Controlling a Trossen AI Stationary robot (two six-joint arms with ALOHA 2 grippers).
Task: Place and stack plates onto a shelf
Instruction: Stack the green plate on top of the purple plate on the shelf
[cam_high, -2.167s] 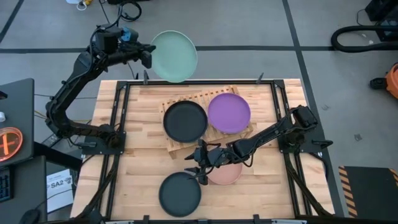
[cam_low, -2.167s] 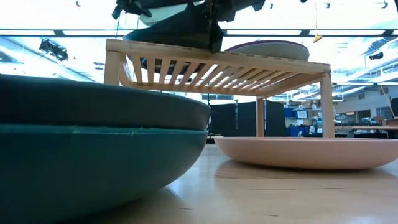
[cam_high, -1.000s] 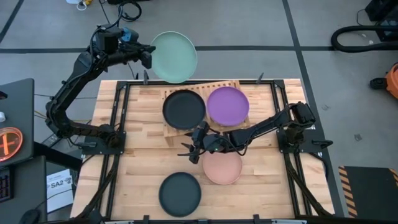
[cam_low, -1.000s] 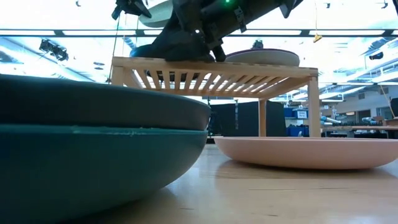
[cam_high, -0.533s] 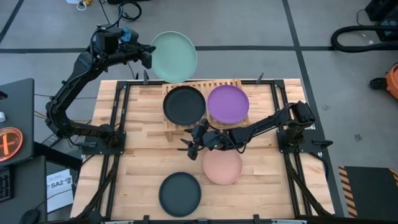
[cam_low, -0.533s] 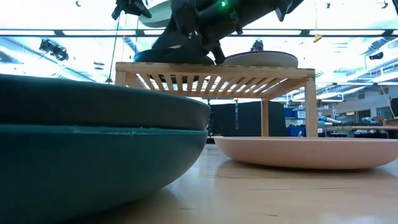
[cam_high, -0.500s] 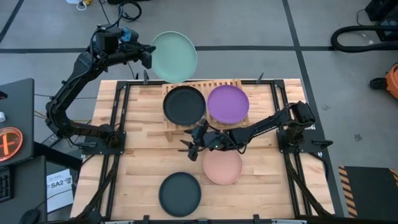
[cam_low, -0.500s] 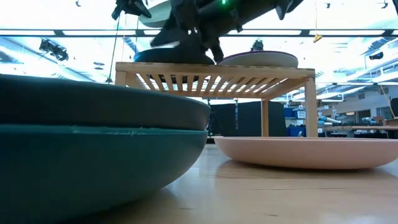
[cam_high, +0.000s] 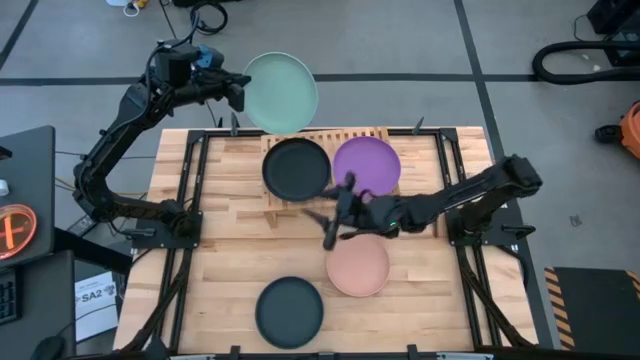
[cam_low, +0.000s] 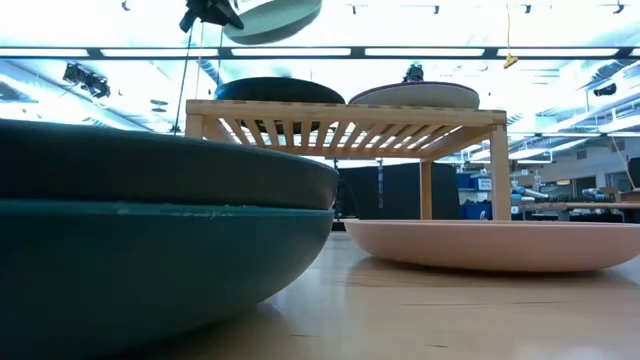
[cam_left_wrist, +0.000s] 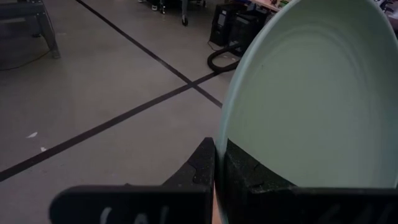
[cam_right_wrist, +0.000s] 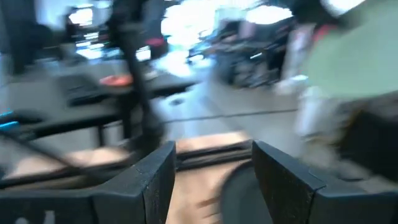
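High view | left gripper (cam_high: 238, 88) clamps mint plate (cam_high: 281, 90) behind shelf (cam_high: 330, 140) | right gripper (cam_high: 335, 215) spread, empty, beside charcoal plate (cam_high: 296, 169)

A robotics lab or workshop: two dark arms are bolted to a butcher-block table (cam_high: 230, 270) with a black metal frame, standing on a grey concrete floor (cam_high: 420, 40) marked with dark tape lines. Long ceiling strip lights (cam_low: 420, 51), cluttered workbenches and loose cables (cam_high: 205, 15) fill the room behind.

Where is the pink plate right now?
In the high view the pink plate lies on the table, right of the dark plate, just in front of the shelf.
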